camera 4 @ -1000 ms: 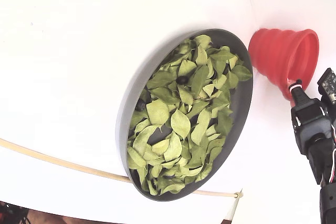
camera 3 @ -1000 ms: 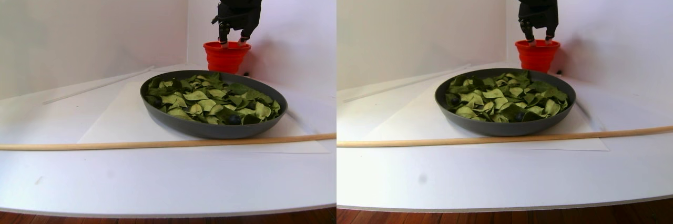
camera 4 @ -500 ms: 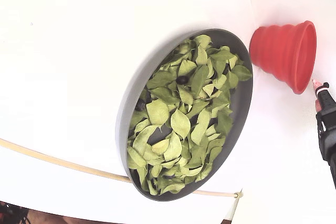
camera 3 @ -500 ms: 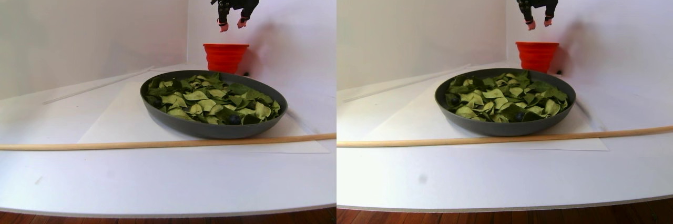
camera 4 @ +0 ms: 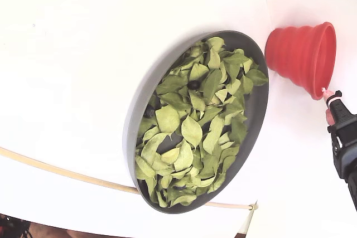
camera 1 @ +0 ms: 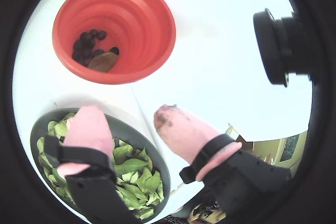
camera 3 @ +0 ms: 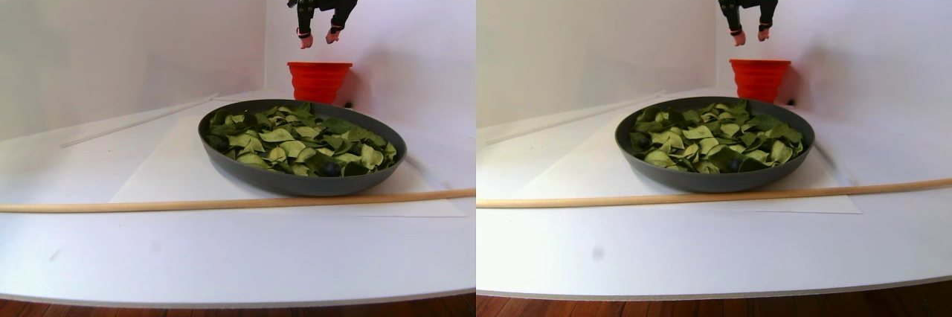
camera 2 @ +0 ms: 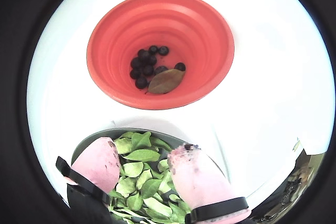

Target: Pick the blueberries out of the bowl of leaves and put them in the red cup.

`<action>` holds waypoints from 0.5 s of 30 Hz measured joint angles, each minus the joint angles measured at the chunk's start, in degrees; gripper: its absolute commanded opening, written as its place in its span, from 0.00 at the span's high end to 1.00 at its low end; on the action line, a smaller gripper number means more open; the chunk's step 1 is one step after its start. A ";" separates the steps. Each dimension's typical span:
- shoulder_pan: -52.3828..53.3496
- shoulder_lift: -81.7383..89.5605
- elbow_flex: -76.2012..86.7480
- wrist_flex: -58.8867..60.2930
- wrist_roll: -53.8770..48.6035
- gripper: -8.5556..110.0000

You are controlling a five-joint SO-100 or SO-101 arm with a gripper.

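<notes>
The red cup point(camera 2: 210, 19) holds several blueberries point(camera 2: 147, 64) and one brownish leaf point(camera 2: 165, 81). My gripper point(camera 3: 318, 40) hangs open and empty high above the cup's point(camera 3: 320, 81) near rim, between cup and bowl. Its pink fingertips point(camera 1: 86, 129) frame the dark grey bowl point(camera 1: 152, 150) in both wrist views. The bowl point(camera 3: 297, 183) is full of green leaves point(camera 3: 297, 142). A blueberry point(camera 3: 329, 169) lies among them near the front rim, another point(camera 4: 193, 85) near the left rim. In the fixed view the gripper point(camera 4: 328, 104) sits just off the cup's point(camera 4: 298, 54) mouth.
A long wooden rod point(camera 3: 223, 203) lies across the table in front of the bowl, which rests on a white sheet point(camera 3: 163, 175). White walls meet in a corner behind the cup. A black camera lens point(camera 1: 283, 45) shows to the right of the cup in a wrist view.
My gripper has risen from the mouth of the red cup to well above it, then shifted a little left in the stereo view. It stayed open. The bowl has not moved; the cup has shifted slightly.
</notes>
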 measured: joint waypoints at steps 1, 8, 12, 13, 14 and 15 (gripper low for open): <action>-0.18 0.00 0.26 0.35 0.09 0.78; -1.32 1.23 4.13 2.20 0.88 0.78; -1.85 3.96 5.54 4.13 1.67 0.78; -1.93 4.57 5.80 4.22 1.85 0.78; -2.02 5.01 5.98 4.22 1.93 0.78; -2.20 5.80 6.94 4.39 2.11 0.78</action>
